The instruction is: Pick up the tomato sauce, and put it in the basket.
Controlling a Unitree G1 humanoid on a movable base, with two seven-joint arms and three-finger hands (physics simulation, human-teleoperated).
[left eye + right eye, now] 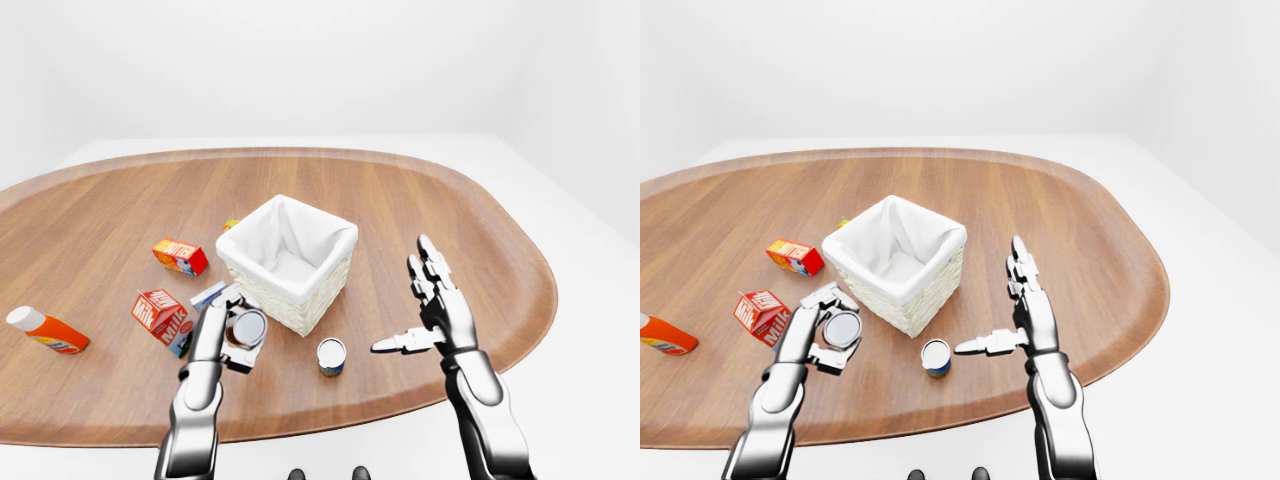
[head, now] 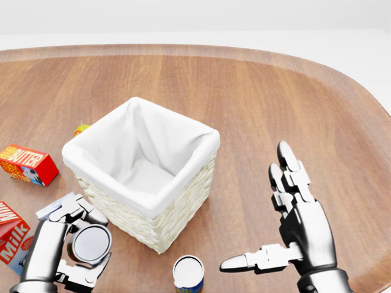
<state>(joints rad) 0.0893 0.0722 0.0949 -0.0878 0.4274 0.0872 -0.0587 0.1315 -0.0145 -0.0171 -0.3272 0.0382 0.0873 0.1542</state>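
The tomato sauce can (image 2: 90,243), with a silver lid and a red label, is held off the wooden table at the lower left of the head view. My left hand (image 2: 91,244) is shut on it, fingers over the top and thumb below. The can hangs just left of the white-lined wicker basket (image 2: 177,210), below its rim. My right hand (image 2: 256,207) stands open and empty to the right of the basket, fingers up and thumb pointing left.
A second can (image 2: 188,273) stands below the basket. Left of the basket lie a butter box (image 2: 27,163), a milk carton (image 2: 11,235) and a small blue-white box (image 1: 208,294). An orange bottle (image 1: 45,330) lies at the far left. The table edge (image 1: 330,410) is near.
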